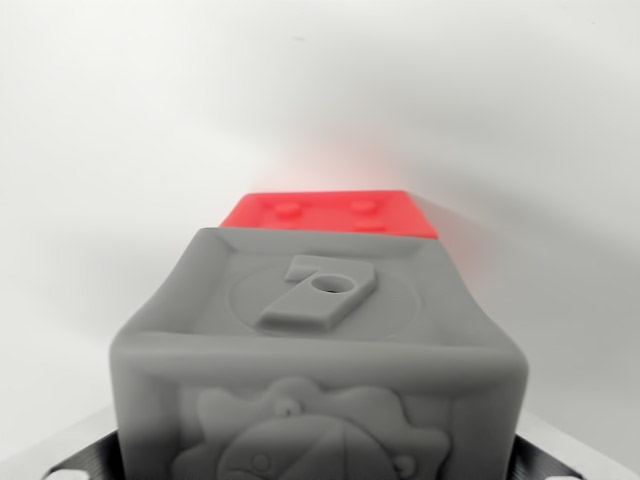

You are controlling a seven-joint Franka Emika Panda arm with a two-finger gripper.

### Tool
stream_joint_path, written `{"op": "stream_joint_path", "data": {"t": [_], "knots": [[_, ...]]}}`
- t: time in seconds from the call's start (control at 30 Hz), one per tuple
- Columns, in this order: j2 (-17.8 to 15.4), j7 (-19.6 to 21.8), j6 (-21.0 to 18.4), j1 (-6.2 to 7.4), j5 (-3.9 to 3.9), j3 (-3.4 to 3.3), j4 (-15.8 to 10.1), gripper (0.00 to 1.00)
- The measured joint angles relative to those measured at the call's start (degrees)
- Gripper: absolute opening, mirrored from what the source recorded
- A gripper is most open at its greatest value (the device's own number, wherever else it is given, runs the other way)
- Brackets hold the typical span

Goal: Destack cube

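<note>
White backdrop, upright grey cube [320, 350]

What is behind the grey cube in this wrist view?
A red cube shows just past the grey cube; only its studded top face is visible. The grey cube covers the rest, so whether they touch, or what the red one rests on, cannot be told.

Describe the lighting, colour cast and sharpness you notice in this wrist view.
Wrist view: soft, even light on a white background; the red cube throws a pinkish glow onto the surface behind it; the grey cube fills the foreground, its raised top figure fairly sharp, its nearest face slightly soft; dark claw parts at the bottom corners are cut off.
</note>
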Motion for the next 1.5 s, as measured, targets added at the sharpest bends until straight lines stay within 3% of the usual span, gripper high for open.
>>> {"op": "stream_joint_path", "data": {"t": [0.4, 1.03, 1.5], "knots": [[-4.0, -0.7, -3.4, -0.05, 0.98, 0.29, -0.4, 0.00], [-14.0, -2.0, -12.6, 0.17, 2.80, 0.44, -0.7, 0.00], [-10.2, -1.8, -13.7, 0.19, 2.68, 0.48, 3.9, 0.00]]}}
